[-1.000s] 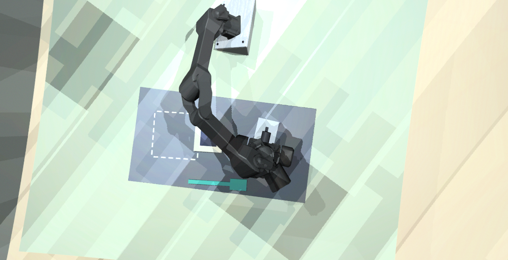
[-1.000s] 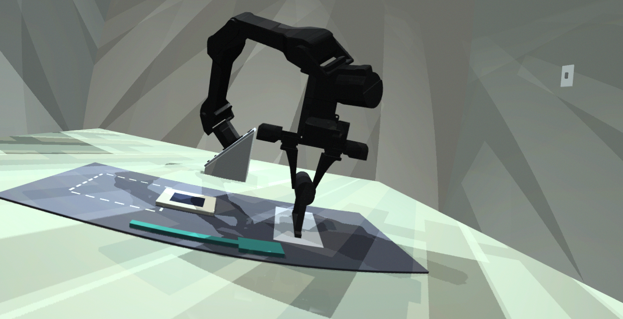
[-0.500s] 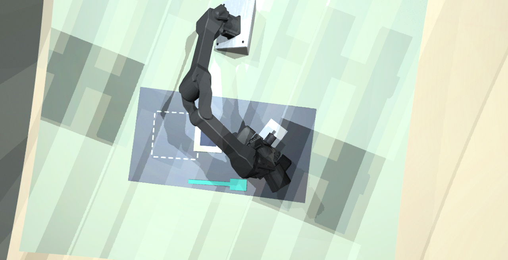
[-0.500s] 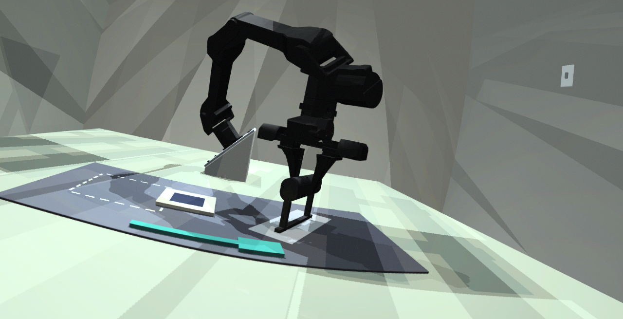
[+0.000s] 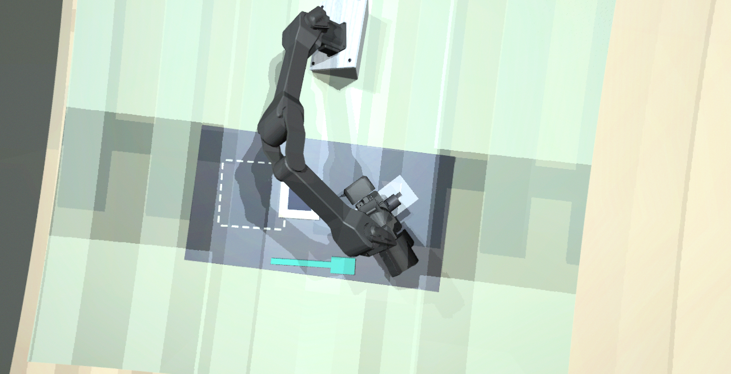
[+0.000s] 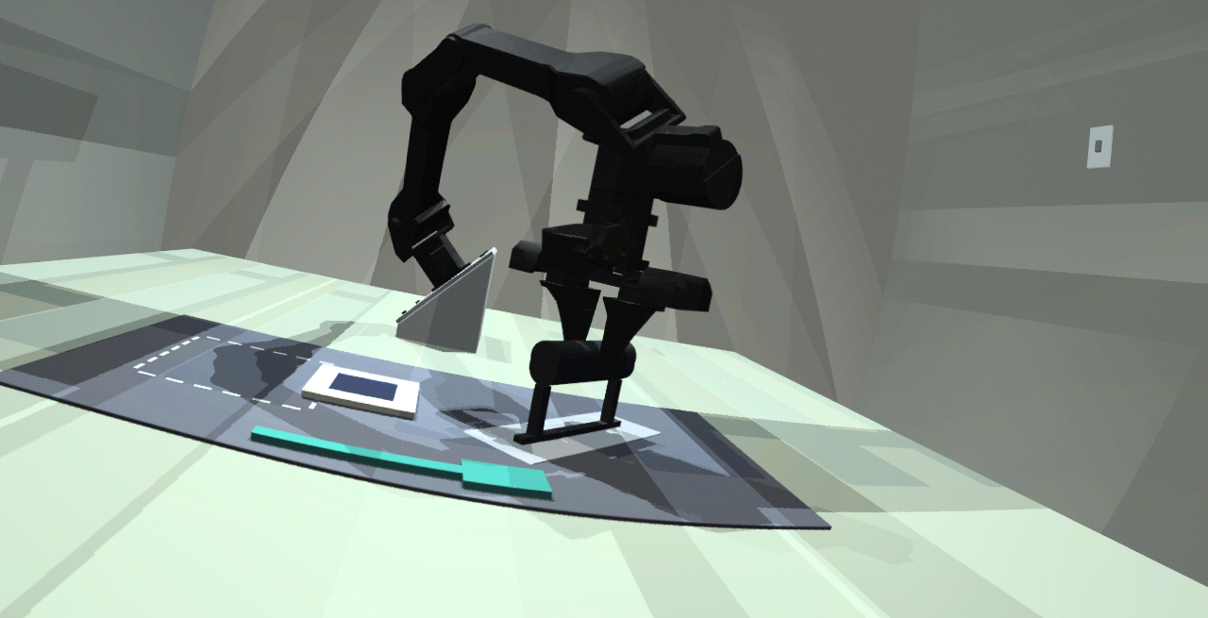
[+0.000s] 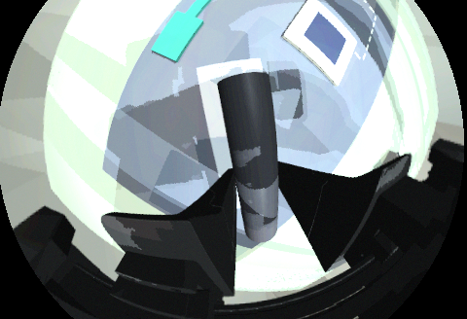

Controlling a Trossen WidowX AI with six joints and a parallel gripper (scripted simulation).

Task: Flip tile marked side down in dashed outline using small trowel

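Observation:
My gripper (image 6: 595, 352) (image 7: 256, 170) is shut on the black handle of the trowel (image 5: 409, 193) (image 6: 582, 363) (image 7: 248, 124). The trowel's thin white blade is level at the mat; I cannot tell if it touches. The fingertips are hidden in the top view. The white tile (image 5: 283, 200) (image 6: 364, 386) (image 7: 325, 37) lies flat on the mat (image 5: 429, 264) (image 6: 743, 496), its dark blue square facing up. It sits across the right edge of the dashed outline (image 5: 226, 160) (image 6: 144, 368), mostly outside it. The arm covers part of the tile in the top view.
A flat teal spatula (image 5: 342, 265) (image 6: 507, 479) (image 7: 177, 37) lies along the mat's front edge, its long handle pointing left. The arm's sloped metal base (image 5: 352, 29) (image 6: 451, 310) stands behind the mat.

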